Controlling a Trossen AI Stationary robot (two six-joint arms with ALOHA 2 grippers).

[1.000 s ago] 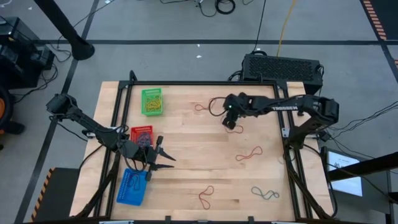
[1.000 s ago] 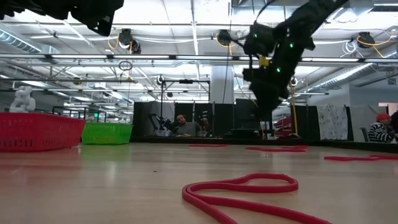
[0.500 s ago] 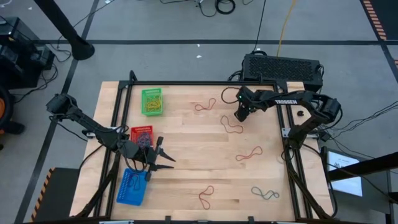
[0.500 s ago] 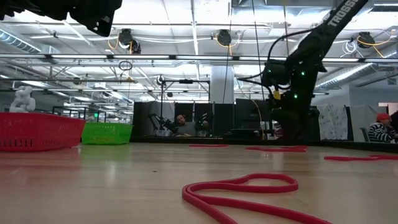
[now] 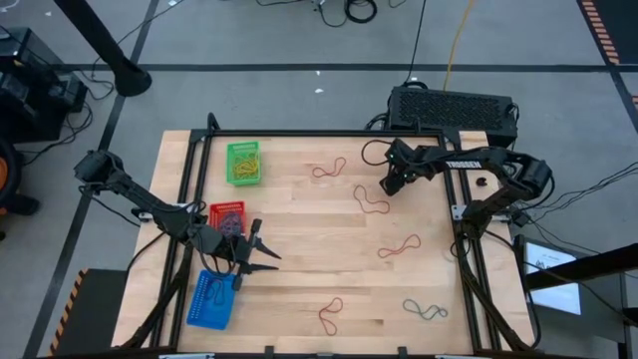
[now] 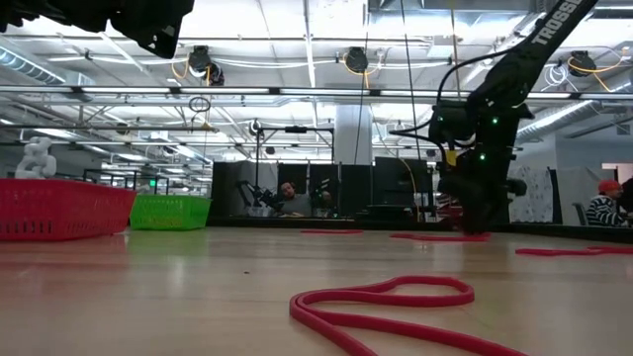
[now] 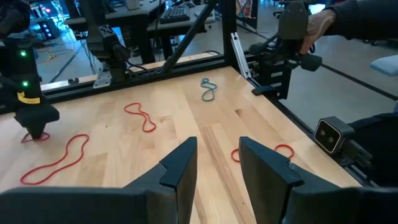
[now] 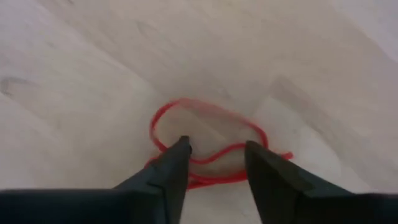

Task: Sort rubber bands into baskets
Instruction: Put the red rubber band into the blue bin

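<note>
My right gripper is down at the table, its two fingers apart and straddling a red rubber band that lies flat on the wood at the far right of the work area; the loop runs between the tips but nothing is pinched yet, so I judge this is the approach to a pick, with the jaws set wide enough to close across the strand. From above, that same gripper sits at the near end of the band, which trails toward the middle of the table, and the overhead picture shows what is left to sort: more red bands scattered on the wood and a dark green one near the front right. It also shows the green basket, the red basket and the blue basket lined along the left side, well apart from my right gripper, so a long carry lies ahead. My left gripper waits beside the red basket with its fingers parted and empty, looking across the table. The table-level camera adds only that the right arm comes down steeply to the surface.
</note>
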